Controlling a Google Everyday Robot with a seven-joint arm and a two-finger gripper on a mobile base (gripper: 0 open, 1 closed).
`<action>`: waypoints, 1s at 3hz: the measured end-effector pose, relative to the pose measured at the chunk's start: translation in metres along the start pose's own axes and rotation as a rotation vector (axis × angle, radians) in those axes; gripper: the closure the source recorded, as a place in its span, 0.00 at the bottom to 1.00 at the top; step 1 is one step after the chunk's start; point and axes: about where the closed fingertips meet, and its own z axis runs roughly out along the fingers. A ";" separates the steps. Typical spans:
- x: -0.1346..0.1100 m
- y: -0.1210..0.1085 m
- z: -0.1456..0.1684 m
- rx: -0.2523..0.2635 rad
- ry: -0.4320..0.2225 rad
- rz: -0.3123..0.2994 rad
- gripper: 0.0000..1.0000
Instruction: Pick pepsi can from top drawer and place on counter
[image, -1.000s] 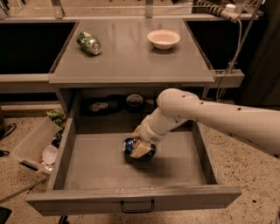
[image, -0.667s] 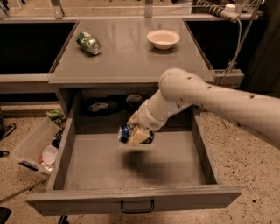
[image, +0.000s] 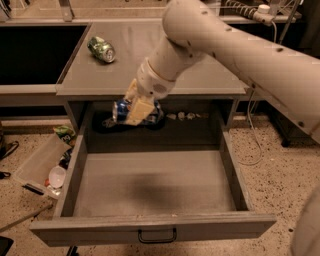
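Observation:
My gripper (image: 136, 107) is shut on the pepsi can (image: 121, 110), a dark-blue can with a silver end, held sideways in the air. It hangs just below the front edge of the counter (image: 100, 75) and above the back of the open top drawer (image: 150, 185). The drawer is a grey box with a small black handle (image: 157, 236) on its front panel. My white arm (image: 225, 45) reaches in from the upper right and hides part of the counter.
A green can (image: 101, 49) lies on its side at the counter's left. Small dark items (image: 185, 116) lie in the shadow behind the drawer. Clutter and a clear plastic tub (image: 40, 162) sit on the floor at the left.
The gripper has lifted the pepsi can off the drawer floor and raised it up and back to the counter's front edge. The arm now covers the bowl on the counter.

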 end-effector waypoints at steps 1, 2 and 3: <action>-0.023 -0.005 -0.023 -0.018 -0.001 -0.042 1.00; -0.023 -0.007 -0.024 -0.014 0.001 -0.046 1.00; -0.029 -0.034 -0.049 0.072 0.040 -0.079 1.00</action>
